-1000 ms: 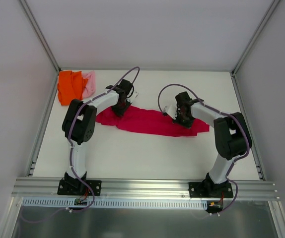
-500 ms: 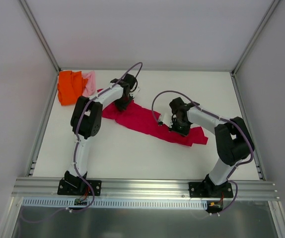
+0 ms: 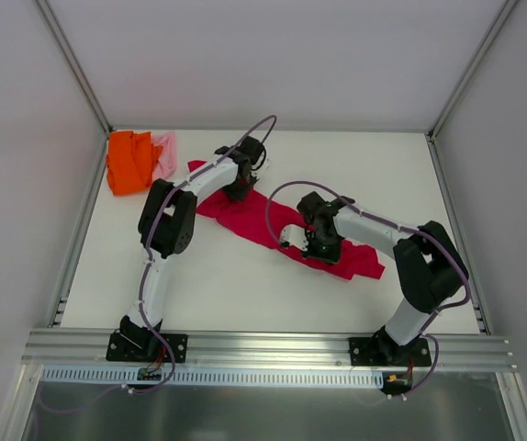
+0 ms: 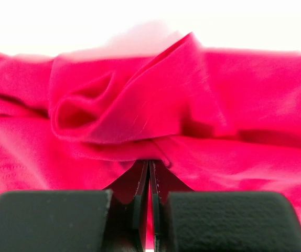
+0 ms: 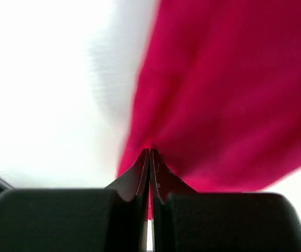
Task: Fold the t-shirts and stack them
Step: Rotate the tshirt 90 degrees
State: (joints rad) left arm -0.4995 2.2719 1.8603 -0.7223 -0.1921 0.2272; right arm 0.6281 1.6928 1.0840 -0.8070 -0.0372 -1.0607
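A crimson-red t-shirt (image 3: 245, 216) lies bunched in a long strip across the table's middle, slanting from far left to near right. My left gripper (image 3: 238, 191) is shut on its far-left end; the left wrist view shows folded red cloth (image 4: 140, 115) pinched between the fingertips (image 4: 149, 164). My right gripper (image 3: 311, 246) is shut on the near-right part, red cloth (image 5: 229, 100) hanging from its tips (image 5: 150, 152). An orange t-shirt (image 3: 128, 162) and a pale pink t-shirt (image 3: 164, 154) lie crumpled together at the far left corner.
The white table (image 3: 245, 285) is bounded by grey walls and aluminium posts (image 3: 75, 73). A metal rail (image 3: 263, 344) runs along the near edge where both arm bases are bolted. The right end of the red shirt (image 3: 364, 262) trails toward the right arm.
Both grippers have carried the red shirt: the left moved farther away and right, the right moved left and nearer. The shirt has turned from nearly level to a steeper slant.
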